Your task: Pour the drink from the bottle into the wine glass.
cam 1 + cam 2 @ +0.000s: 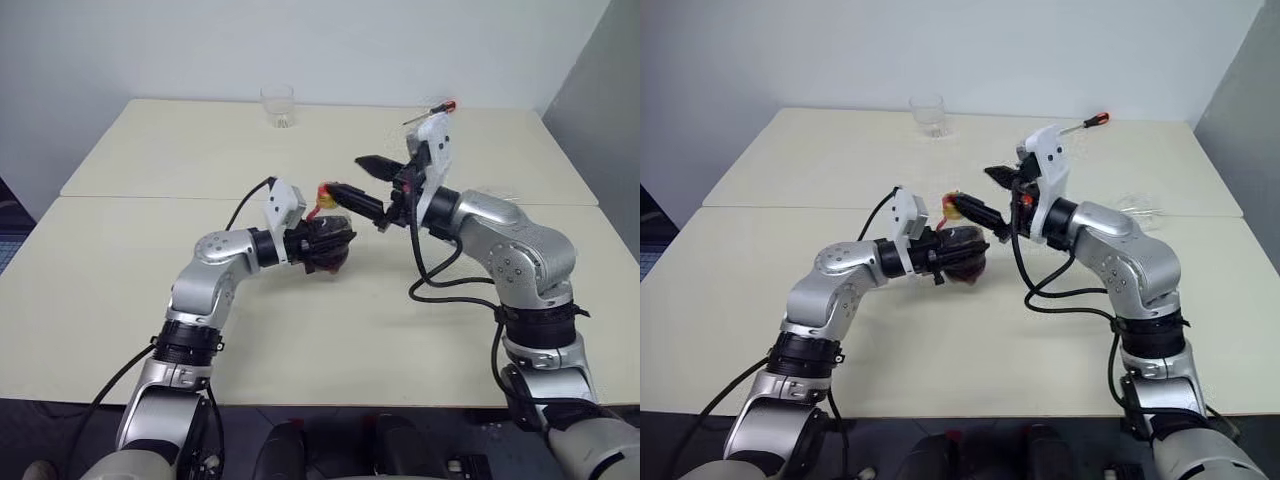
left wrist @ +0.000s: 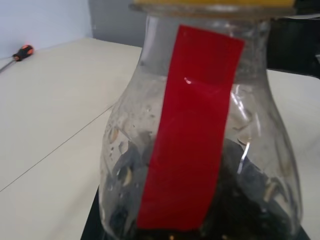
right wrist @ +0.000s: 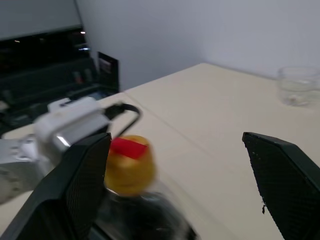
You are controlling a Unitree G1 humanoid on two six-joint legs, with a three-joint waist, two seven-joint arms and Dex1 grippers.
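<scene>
Left eye view shows my left gripper (image 1: 322, 243) clamped around the bottle (image 1: 330, 240), holding it above the middle of the tabletop (image 1: 130, 250), its yellow cap (image 1: 325, 196) beside my wide-open, empty right gripper (image 1: 362, 184).

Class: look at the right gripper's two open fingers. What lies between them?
In the right wrist view, the bottle's yellow cap sits between the right gripper's fingers, near one finger.
</scene>
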